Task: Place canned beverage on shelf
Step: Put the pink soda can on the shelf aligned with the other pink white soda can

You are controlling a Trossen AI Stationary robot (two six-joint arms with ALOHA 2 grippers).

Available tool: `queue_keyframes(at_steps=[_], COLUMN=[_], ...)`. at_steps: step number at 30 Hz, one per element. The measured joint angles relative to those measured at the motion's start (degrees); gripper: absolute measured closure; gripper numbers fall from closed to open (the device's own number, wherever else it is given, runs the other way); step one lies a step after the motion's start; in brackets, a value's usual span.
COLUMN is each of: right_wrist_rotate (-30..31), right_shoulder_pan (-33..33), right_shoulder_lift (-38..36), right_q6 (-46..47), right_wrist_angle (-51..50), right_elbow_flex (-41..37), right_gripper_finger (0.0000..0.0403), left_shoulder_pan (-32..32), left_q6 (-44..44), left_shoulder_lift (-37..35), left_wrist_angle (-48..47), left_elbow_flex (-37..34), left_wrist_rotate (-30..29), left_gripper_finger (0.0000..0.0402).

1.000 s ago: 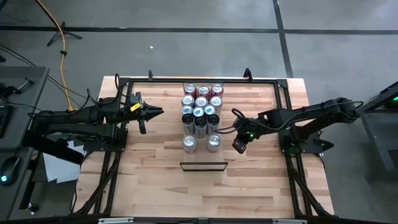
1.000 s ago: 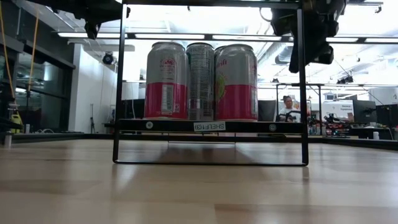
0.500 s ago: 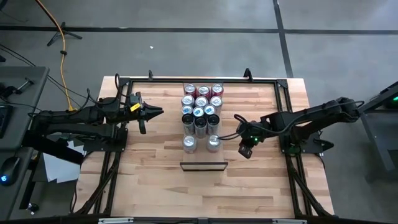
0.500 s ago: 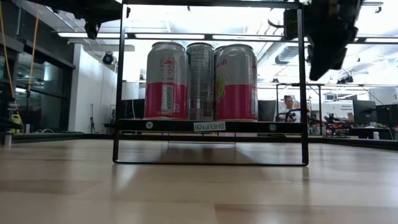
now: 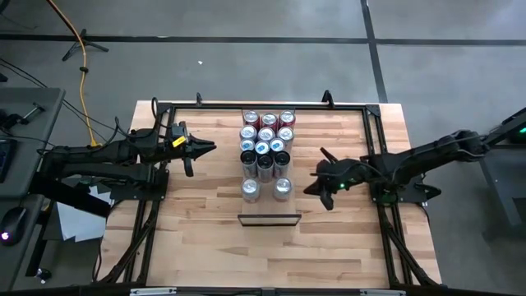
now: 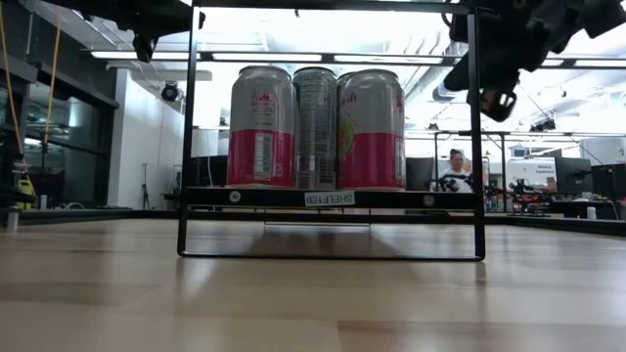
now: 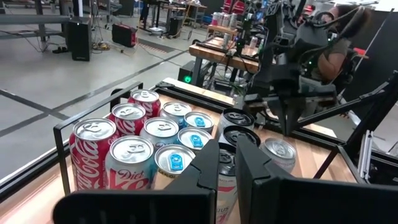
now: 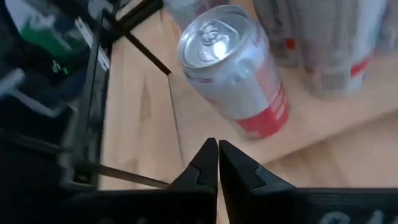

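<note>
**Canned beverage: a smooth, rigid cylinder best taken by its side wall**

Canned beverage [image 5: 282,188] stands upright on the raised shelf, the right-hand one of two silver cans set apart at the near end of the packed cluster of cans [image 5: 265,140]. It is just behind the thin dark frame [image 5: 269,219], near the right gripper [image 5: 323,191]. In the right wrist view the same can [image 8: 233,68] shows a silver body with a red band low down and an unopened top.

It is likely full, so moderately heavy for its size. The wall is thin metal, stiff under a light squeeze but easy to dent, and slick. The grip belongs across the middle of the body, clear of rim and base.

The right gripper hovers beside the can, its fingers pressed together and holding nothing; they must spread before any grasp. The left gripper [image 5: 208,149] waits left of the cluster, fingers also pressed together.
</note>
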Motion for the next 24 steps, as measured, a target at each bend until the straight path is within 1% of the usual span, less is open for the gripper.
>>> queue_keyframes(at_steps=[2,4,8,16,24], right_wrist_rotate=[0.72,1.94,3.97,4.06,4.53], right_shoulder_pan=[0.00,0.00,0.00,0.00,0.00], right_shoulder_lift=[0.55,1.06,2.59,8.26,13.42], right_q6=[-4.81,-7.23,-9.35,-15.06,-16.03], right_wrist_angle=[0.35,0.23,0.36,3.06,9.07], right_elbow_flex=[-0.03,-0.09,-0.09,-0.09,-0.09], right_gripper_finger=[0.0403,0.0403,0.0403,0.0403,0.0403], left_shoulder_pan=[0.00,0.00,0.00,-0.01,-0.02], left_q6=[0.00,0.00,-0.02,-0.04,-0.04], left_shoulder_lift=[0.00,0.00,0.00,0.00,0.00], left_wrist_angle=[0.01,-0.03,-0.07,-0.13,-0.52], left_elbow_flex=[0.00,0.00,0.00,0.00,0.00], left_wrist_rotate=[0.00,0.00,0.00,0.00,-0.76], left_gripper_finger=[0.0402,0.0402,0.0401,0.0402,0.0401])
